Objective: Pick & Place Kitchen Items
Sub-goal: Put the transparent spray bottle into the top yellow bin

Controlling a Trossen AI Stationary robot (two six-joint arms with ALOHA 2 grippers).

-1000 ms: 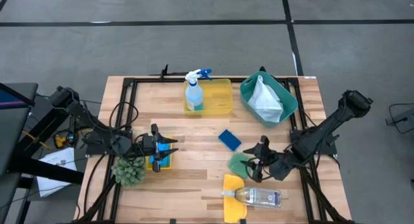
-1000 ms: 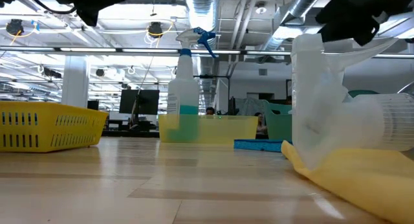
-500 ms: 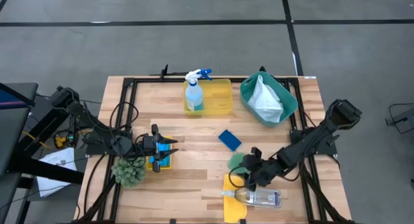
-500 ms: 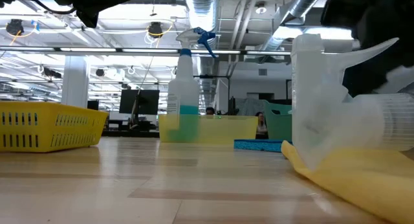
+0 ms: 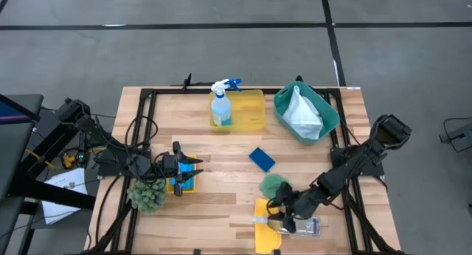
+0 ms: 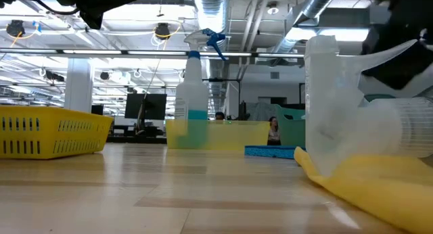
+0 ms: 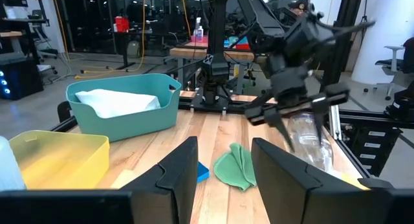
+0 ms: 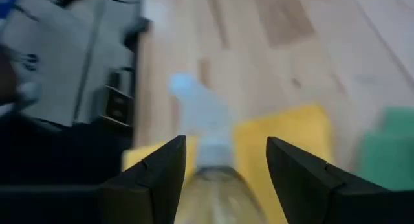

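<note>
The right pincer [image 5: 282, 214] hangs low over the clear bottle [image 5: 296, 225], which lies on its side on the yellow cloth [image 5: 264, 211] near the desk's [image 5: 221, 148] 6 o'clock edge. Its fingers [image 8: 155, 179] stand apart, one to each side of the bottle's neck, and I cannot tell whether they touch it.

The green cloth [image 5: 272, 184] lies just at 12 o'clock of the yellow one, and a blue sponge [image 5: 261, 159] sits a little further toward 11 o'clock from there.

At the 12 o'clock side the blue-liquid spray bottle [image 5: 220, 106] stands upright in a yellow tray [image 5: 253, 111]. Beside that, toward 3 o'clock, is the teal bin [image 5: 324, 113] with a white cloth [image 5: 301, 112] in it.

The left pincer [image 5: 190, 172] waits at the 9 o'clock side over a yellow basket with something blue in it, its fingers partly apart and nothing between them. The spiky green ball [image 5: 147, 194] rests just at 7 o'clock of it.
</note>
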